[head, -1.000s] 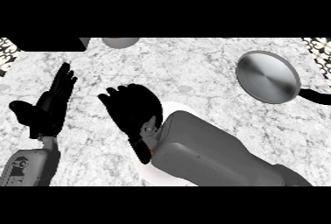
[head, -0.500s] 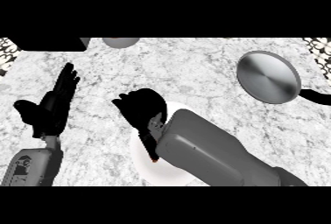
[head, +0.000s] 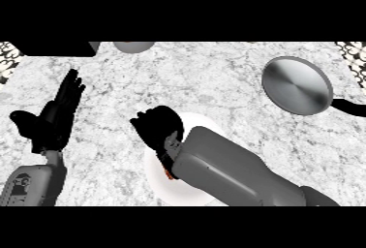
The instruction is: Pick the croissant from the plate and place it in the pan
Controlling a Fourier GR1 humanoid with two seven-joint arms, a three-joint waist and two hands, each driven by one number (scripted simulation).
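Only a thin orange-brown sliver of the croissant (head: 169,172) shows, lying on the smooth round white plate (head: 170,193) and tucked beneath the wrist of the matte black right hand (head: 160,129). That hand hangs over the plate's far half, covering the pastry; whether it is closed on it I cannot tell. The glossy grey forearm hides much of the plate. Well apart, up and to the right, sits the round brushed-metal pan (head: 296,85) on the mottled grey-white marble counter (head: 214,77). At the left edge the left hand (head: 52,120) rests with fingers straight, pointing up.
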